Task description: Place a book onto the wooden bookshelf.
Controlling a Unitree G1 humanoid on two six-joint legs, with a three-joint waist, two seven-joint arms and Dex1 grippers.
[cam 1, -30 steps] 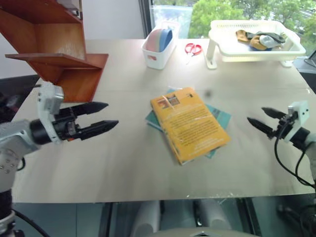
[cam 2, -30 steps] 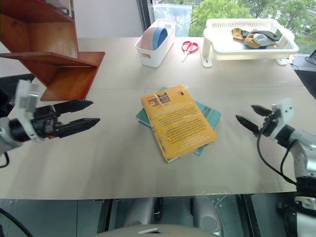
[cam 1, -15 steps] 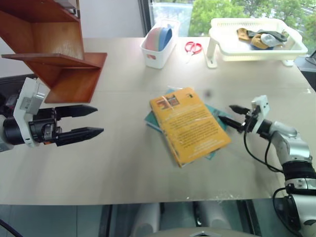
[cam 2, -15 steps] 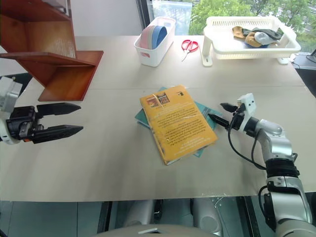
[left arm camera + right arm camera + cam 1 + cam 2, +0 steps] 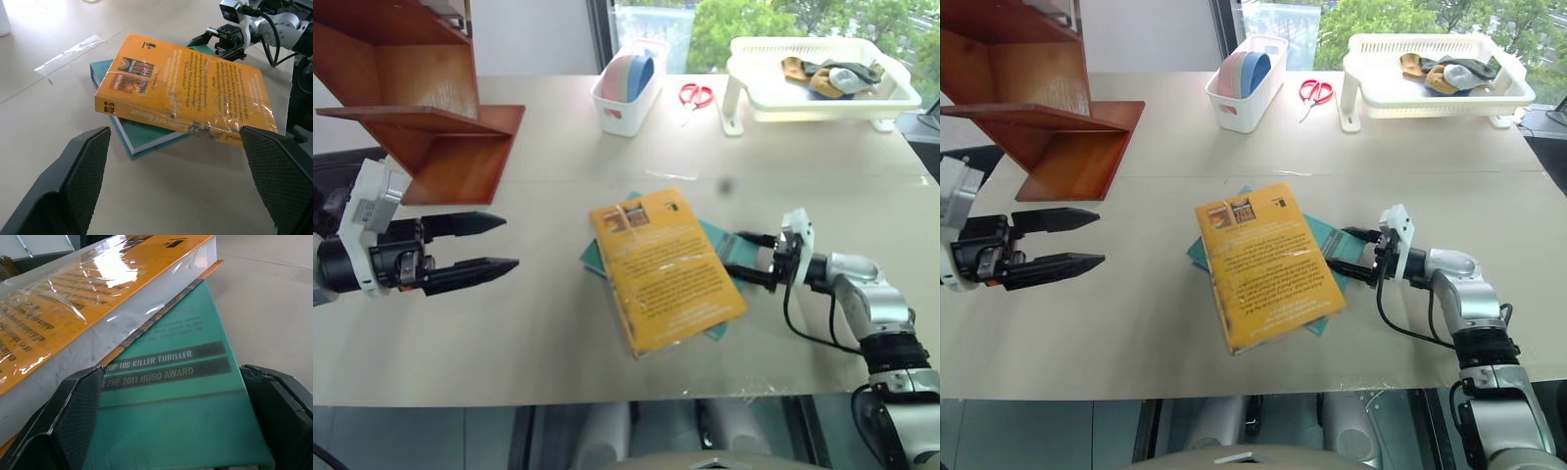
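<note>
Over by the left gripper (image 5: 499,244), the wooden bookshelf (image 5: 421,98) stands just beyond its spread, empty fingers. Well to that gripper's right, the orange book (image 5: 664,266) lies flat on a thinner teal book (image 5: 717,243) on the table (image 5: 558,333). The right gripper (image 5: 736,257) sits low at the books' far edge, its fingers apart over the teal cover, holding nothing.

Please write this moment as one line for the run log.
right tool: open, at orange book's edge | left tool: open, apart | book: on teal book | bookshelf: no book
</note>
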